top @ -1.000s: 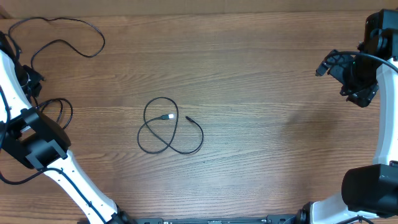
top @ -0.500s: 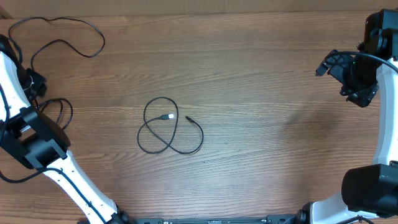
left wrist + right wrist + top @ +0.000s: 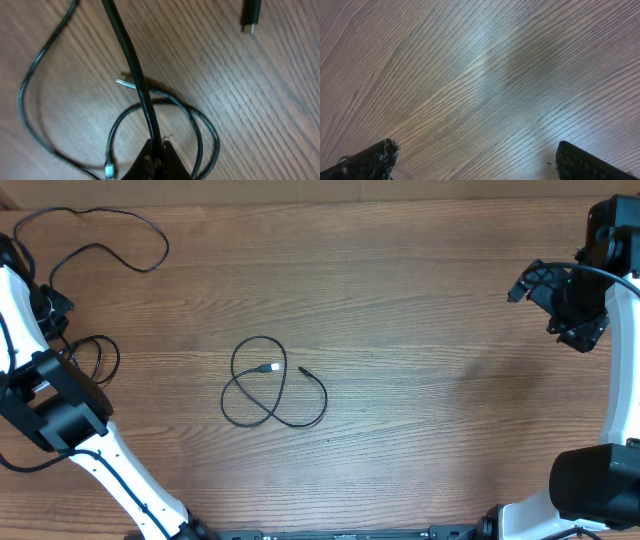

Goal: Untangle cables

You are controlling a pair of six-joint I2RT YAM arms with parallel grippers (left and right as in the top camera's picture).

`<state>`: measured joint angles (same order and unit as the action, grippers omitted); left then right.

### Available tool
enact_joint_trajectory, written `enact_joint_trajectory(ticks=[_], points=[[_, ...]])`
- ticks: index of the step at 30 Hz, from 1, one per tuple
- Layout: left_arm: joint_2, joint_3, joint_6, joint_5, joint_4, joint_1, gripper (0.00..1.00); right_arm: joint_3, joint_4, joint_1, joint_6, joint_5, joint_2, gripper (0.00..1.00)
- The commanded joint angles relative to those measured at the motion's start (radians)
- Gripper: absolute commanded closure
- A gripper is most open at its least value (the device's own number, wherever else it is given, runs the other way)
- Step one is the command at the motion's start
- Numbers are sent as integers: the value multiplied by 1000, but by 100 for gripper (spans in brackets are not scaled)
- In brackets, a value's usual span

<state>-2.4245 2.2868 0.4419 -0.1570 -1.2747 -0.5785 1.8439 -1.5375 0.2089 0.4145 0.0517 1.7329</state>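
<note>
Left end effector (image 3: 156, 150) is clenched on a black cord (image 3: 131, 65) that runs straight out ahead of it. Thin cables (image 3: 200, 117) loop on the tabletop (image 3: 280, 110) just beneath its tips, one with a silver plug (image 3: 125, 83). Looped cable (image 3: 272, 413) lies well apart from both end effectors, nearer the left. Right end effector (image 3: 476, 152) is released, fingers wide over bare wood. There is open tabletop between it and the looped cable.
</note>
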Motion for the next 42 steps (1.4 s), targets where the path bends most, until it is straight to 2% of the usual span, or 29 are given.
enact_joint_trajectory(ticks=[1, 9, 11, 12, 13, 14, 16, 18, 19, 20, 22, 27, 28, 29, 30, 31, 35, 36, 38, 42], points=[[-9, -84, -1, 3, 63, -2, 96, 1, 3, 0, 0, -6, -1, 0], [-9, -225, -151, 138, 263, -3, 96, 1, 3, 0, 0, -6, -1, 0], [-6, -219, -150, 143, 273, -4, 93, 1, 3, 0, 0, -6, -1, 0], [-1, -196, -147, 153, 265, -6, 88, 1, 3, 0, 0, -6, -1, 0], [3, -180, -146, 158, 258, -6, 76, 1, 3, 0, 0, -6, -1, 0], [7, -154, -146, 168, 247, -6, 69, 1, 3, 0, 0, -6, -1, 0], [16, -88, -134, 207, 208, -6, 62, 1, 3, 0, 0, -6, -1, 0], [23, -12, -92, 250, 157, -6, 52, 1, 3, 0, 0, -6, -1, 0], [26, 51, -60, 293, 117, -6, 32, 1, 3, 0, 0, -6, -1, 0], [26, 115, -33, 344, 76, -6, 0, 1, 3, 0, 0, -6, -1, 0], [27, 221, -21, 434, 7, -6, 0, 1, 3, 0, 0, -6, -1, 0], [27, 288, -23, 446, -53, -6, 0, 1, 3, 0, 0, -6, -1, 0], [27, 287, -23, 441, -76, -6, 3, 1, 3, 0, 0, -6, -1, 0], [25, 287, -24, 434, -97, -6, 10, 1, 3, 0, 0, -6, -1, 0], [24, 285, -27, 414, -123, -6, 23, 1, 3, 0, 0, -6, -1, 0], [24, 276, -27, 367, -146, -4, 28, 1, 3, 0, 0, -6, -1, 0], [24, 218, -26, 158, -195, 6, 26, 1, 3, 0, 0, -6, -1, 0], [24, 182, -27, 119, -195, 6, 22, 1, 3, 0, 0, -6, -1, 0], [24, 127, -27, 103, -183, 6, 22, 1, 3, 0, 0, -6, -1, 0], [24, 10, -27, 103, -119, 5, 34, 1, 3, 0, 0, -6, -1, 0]])
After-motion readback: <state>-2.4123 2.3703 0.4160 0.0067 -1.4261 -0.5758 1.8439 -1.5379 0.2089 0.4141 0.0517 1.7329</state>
